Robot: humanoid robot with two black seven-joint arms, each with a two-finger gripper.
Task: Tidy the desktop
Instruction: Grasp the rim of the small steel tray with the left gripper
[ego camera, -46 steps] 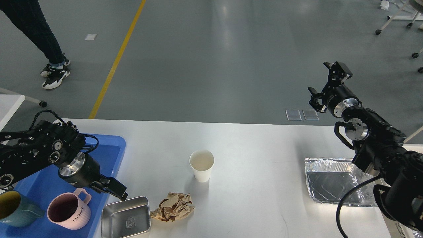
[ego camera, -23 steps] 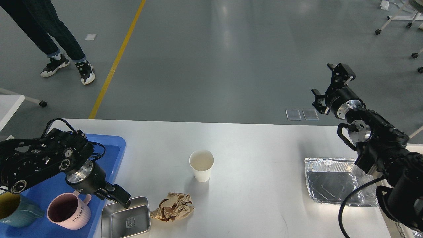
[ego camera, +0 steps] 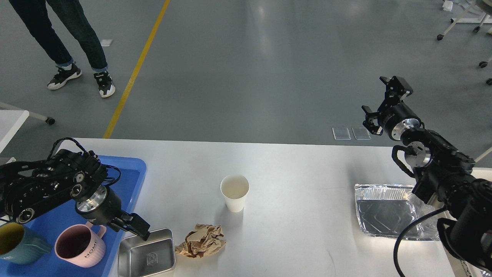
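Observation:
The white desktop (ego camera: 300,173) holds a white paper cup (ego camera: 234,192), a crumpled brown paper (ego camera: 201,240), a steel tray (ego camera: 146,254) at the near left and a foil tray (ego camera: 388,213) at the right. My left gripper (ego camera: 141,231) points down at the steel tray's far-left rim. Its fingers look like one dark piece, so I cannot tell if it grips the rim. My right gripper (ego camera: 378,102) is open and empty, held high past the table's far right edge.
A blue plastic tray (ego camera: 127,181) at the left holds a pink mug (ego camera: 78,246) and a teal mug (ego camera: 15,242). A person's legs (ego camera: 57,38) stand on the floor at the far left. A small white table (ego camera: 11,119) is at the left edge.
My left gripper has dropped a little towards the steel tray's rim. My right gripper has sunk slightly and shifted right. The person has stepped to the right.

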